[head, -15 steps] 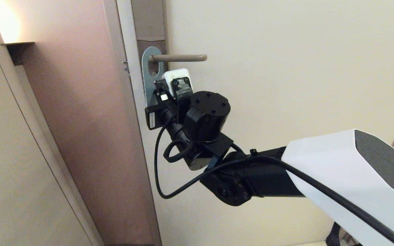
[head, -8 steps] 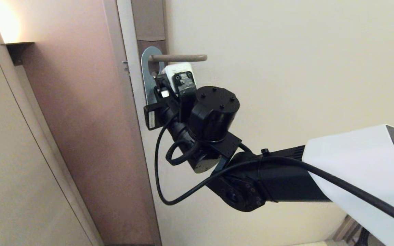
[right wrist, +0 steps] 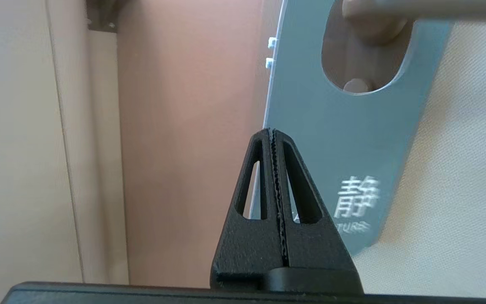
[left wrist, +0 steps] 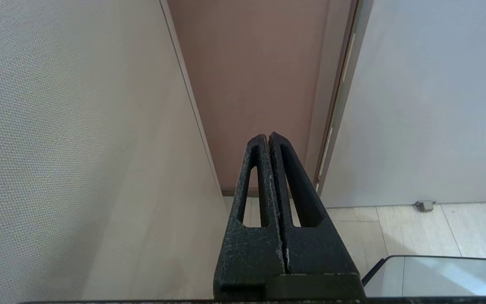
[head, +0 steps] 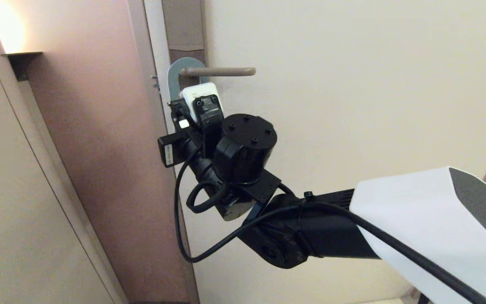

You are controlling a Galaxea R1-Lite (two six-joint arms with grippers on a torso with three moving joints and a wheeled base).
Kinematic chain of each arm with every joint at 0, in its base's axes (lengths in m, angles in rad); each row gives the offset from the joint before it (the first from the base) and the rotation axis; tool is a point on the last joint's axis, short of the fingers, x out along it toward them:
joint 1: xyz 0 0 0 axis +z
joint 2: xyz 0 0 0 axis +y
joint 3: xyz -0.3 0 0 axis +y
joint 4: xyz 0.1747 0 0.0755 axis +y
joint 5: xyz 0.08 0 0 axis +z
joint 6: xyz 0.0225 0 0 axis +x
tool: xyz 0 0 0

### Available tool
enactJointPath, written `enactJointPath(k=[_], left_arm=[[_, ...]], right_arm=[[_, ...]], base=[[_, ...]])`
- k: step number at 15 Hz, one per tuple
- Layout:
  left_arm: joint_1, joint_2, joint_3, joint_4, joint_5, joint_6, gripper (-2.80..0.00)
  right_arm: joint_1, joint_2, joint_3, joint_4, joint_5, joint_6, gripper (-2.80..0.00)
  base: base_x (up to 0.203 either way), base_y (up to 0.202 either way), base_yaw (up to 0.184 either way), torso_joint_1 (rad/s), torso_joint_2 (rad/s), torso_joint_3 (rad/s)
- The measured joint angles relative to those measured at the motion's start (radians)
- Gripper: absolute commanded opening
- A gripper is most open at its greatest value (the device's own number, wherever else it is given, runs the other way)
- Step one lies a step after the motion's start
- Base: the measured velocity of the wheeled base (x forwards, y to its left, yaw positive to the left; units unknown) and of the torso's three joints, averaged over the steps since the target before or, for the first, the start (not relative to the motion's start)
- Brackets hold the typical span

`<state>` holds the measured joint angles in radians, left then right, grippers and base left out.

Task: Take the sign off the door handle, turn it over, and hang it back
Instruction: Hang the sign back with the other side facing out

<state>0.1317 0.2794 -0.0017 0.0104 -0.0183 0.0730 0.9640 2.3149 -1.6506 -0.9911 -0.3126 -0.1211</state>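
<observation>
The sign (head: 172, 80) hangs by its oval hole on the door handle (head: 222, 71), blue side out, its lower end slanted to the left. In the right wrist view the sign (right wrist: 344, 139) shows white lettering, and the door handle (right wrist: 395, 8) passes through the hole. My right gripper (right wrist: 271, 131) is shut, with nothing between its jaws. Its tips stand in front of the sign's left edge; I cannot tell whether they touch. The right wrist (head: 243, 143) hides the fingers in the head view. My left gripper (left wrist: 268, 136) is shut and empty, low and away from the door.
The handle sits on a tall brown-grey plate (head: 184, 25) at the edge of the cream door (head: 352, 105). A brown wall strip (head: 99, 126) and a beige panel (head: 6, 190) lie to the left. A door stop (left wrist: 424, 205) stands on the tiled floor.
My right arm rose, then moved left and slightly down. The sign's top arc shifted left with it, and the card now hangs slanted on the handle.
</observation>
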Motion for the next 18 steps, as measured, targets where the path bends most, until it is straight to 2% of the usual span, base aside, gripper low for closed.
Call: enactJointPath(k=[5,12,18], left_arm=[[0.000,0.000,0.000,0.000,0.000,0.000,-2.80],[0.000,0.000,0.000,0.000,0.000,0.000,-2.80],[0.000,0.000,0.000,0.000,0.000,0.000,-2.80]], right_arm=[[-0.014,0.076,-0.067,-0.003,-0.005,-0.001,-2.80],[-0.084,0.105,-0.124,0.001,-0.004,0.001,-2.80],[-0.092,0.088,-0.114,0.003,-0.003,0.002,-2.80]], base=[[0.000,0.000,0.000,0.000,0.00,0.000],[0.000,0.000,0.000,0.000,0.00,0.000],[0.000,0.000,0.000,0.000,0.00,0.000]])
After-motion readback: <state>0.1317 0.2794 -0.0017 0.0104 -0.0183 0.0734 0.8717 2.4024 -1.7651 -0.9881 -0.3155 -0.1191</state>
